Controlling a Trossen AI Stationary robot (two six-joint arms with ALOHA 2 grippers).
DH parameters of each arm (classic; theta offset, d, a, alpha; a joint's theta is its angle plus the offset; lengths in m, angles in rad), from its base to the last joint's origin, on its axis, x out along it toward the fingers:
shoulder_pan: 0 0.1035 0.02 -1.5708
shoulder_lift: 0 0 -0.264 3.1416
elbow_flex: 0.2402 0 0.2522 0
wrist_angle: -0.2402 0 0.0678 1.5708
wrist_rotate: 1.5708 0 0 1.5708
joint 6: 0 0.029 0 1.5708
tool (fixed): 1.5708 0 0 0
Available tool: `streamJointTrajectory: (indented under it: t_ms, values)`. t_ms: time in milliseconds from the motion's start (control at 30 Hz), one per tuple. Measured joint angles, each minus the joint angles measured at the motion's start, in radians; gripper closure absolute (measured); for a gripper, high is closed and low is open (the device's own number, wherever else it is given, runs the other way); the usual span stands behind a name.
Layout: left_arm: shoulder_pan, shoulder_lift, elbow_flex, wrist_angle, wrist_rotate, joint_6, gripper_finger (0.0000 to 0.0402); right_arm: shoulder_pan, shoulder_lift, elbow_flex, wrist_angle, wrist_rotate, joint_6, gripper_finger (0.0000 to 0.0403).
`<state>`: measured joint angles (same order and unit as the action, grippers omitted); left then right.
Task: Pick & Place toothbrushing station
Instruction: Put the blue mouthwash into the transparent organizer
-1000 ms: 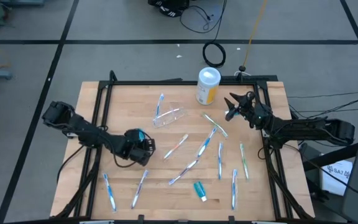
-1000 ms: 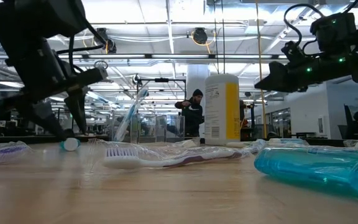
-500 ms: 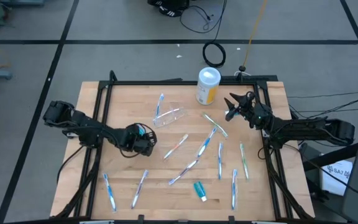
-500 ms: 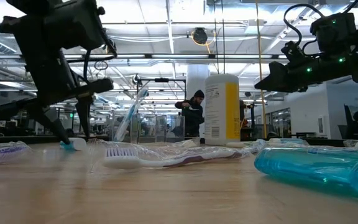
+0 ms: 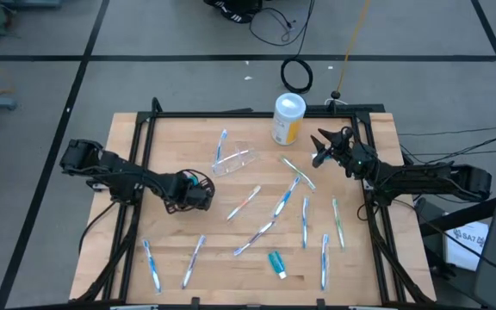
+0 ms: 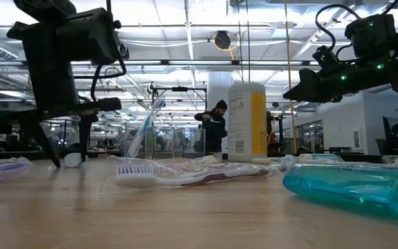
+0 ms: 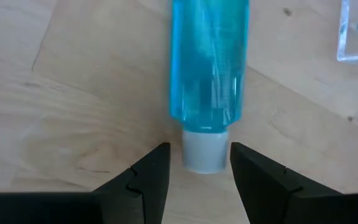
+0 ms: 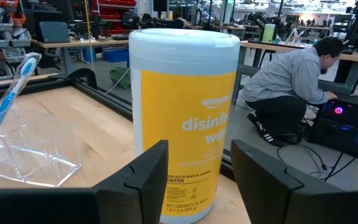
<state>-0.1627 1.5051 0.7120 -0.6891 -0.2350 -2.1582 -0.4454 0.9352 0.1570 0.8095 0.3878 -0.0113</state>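
One camera looks straight down on the whole wooden table. One sits low on it, looking across into a rather blurry room. Both see the yellow wipes canister, which the right wrist camera sees close up.

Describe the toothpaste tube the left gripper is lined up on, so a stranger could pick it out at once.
Start at the wooden table and follow the left arm in from its left edge to the left gripper, which is open and low over the wood. Lying flat between its fingers is the teal toothpaste tube, white cap toward the gripper. The neighbouring toothbrushes are thin sticks; this tube is short and fat.
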Motion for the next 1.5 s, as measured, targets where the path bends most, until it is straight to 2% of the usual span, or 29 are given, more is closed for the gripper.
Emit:
streamJointTrajectory:
  t_ms: [133,267,467,567,833,967,1133,1200,1367,1433,1500]
  values:
    - [0.0,0.0,0.0,-0.058,0.004,0.035,0.0232,0.0,0.0,0.0,0.0,0.0,0.0,0.0238]
    - [0.0,0.0,0.0,-0.076,0.007,0.08,0.0266,0.0,0.0,0.0,0.0,0.0,0.0,0.0238]
    - [0.0,0.0,-0.001,-0.075,-0.104,0.155,0.0308,0.0,0.0,0.0,0.0,0.0,0.0,0.0238]
    - [0.0,0.0,-0.001,-0.071,-0.143,0.214,0.0302,0.0,0.0,0.0,0.0,0.0,0.0,0.0238]
    - [-0.046,0.0,-0.001,-0.031,-0.131,0.339,0.0286,0.0,0.0,0.0,0.0,0.0,0.0,0.0238]
    - [-0.055,-0.018,-0.001,-0.025,-0.07,0.443,0.0285,0.0,0.0,0.0,0.0,0.0,0.0,0.0238]
    - [-0.055,-0.096,-0.001,0.079,-0.019,0.586,0.0285,0.002,0.0,0.0,0.0,-0.017,0.0,0.0238]
    - [-0.054,-0.126,-0.001,0.131,0.014,0.642,0.0285,0.002,0.0,0.0,0.002,-0.102,-0.001,0.0238]
    - [-0.043,-0.159,0.0,0.322,0.144,0.716,0.0285,0.004,0.0,0.0,0.078,-0.513,-0.007,0.0242]
    - [-0.042,-0.157,-0.001,0.41,0.198,0.742,0.0285,0.025,0.0,0.0,0.128,-0.611,-0.007,0.0247]
    - [-0.038,-0.141,0.001,0.534,0.234,0.772,0.0284,0.065,0.0,0.0,0.17,-0.658,0.0,0.0251]
